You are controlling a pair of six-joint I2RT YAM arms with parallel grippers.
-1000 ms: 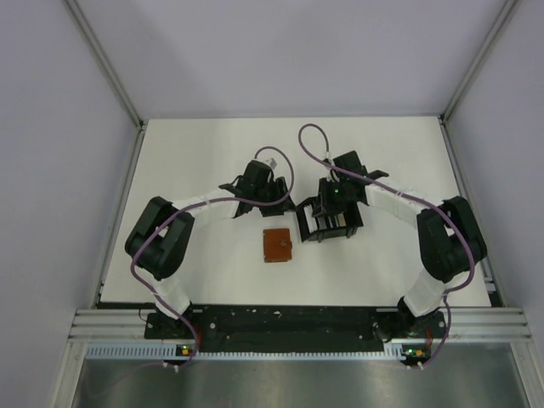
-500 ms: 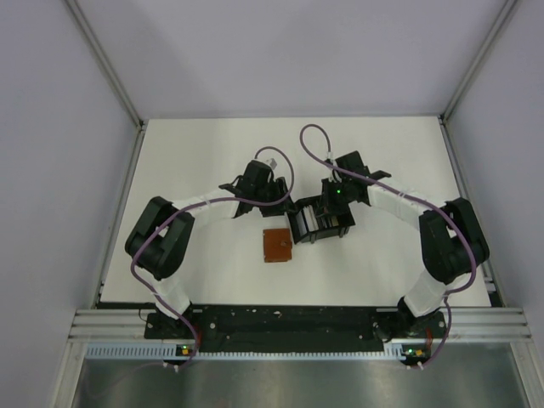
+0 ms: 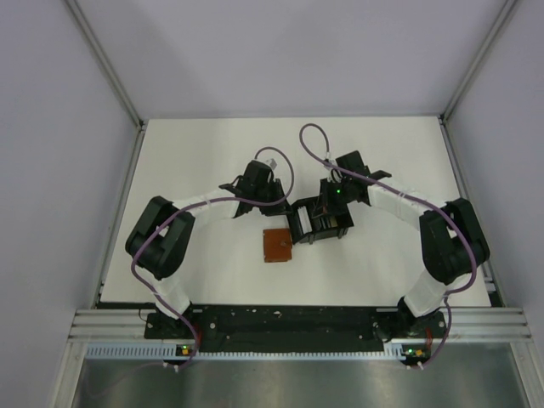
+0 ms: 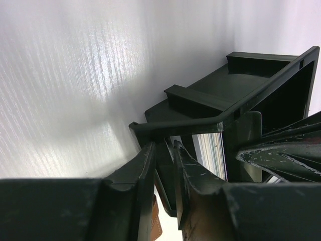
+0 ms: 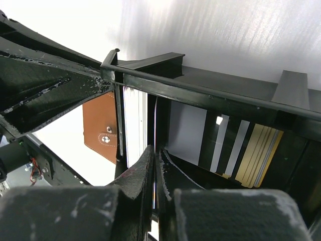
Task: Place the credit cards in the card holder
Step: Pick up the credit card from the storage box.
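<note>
The brown leather card holder (image 3: pixel 277 245) lies shut and flat on the table, in front of the black slotted box (image 3: pixel 321 223). White credit cards (image 5: pixel 135 125) and tan-gold ones (image 5: pixel 258 155) stand on edge in the box's slots. My right gripper (image 5: pixel 154 150) reaches into the box from above, shut on the thin edge of one card (image 5: pixel 155 120). My left gripper (image 4: pixel 164 153) is at the box's left corner, its fingers still part open around the black end wall. The card holder (image 4: pixel 155 226) shows just below those fingers.
Both arms meet over the middle of the white table (image 3: pixel 204 153). Grey walls with metal rails bound the table on the left, right and back. The arm bases sit on the black rail at the near edge (image 3: pixel 289 323).
The black box has slid and turned a little to the left, towards my left gripper. My right gripper has shut on a card, and my left gripper has narrowed around the box's end wall.
</note>
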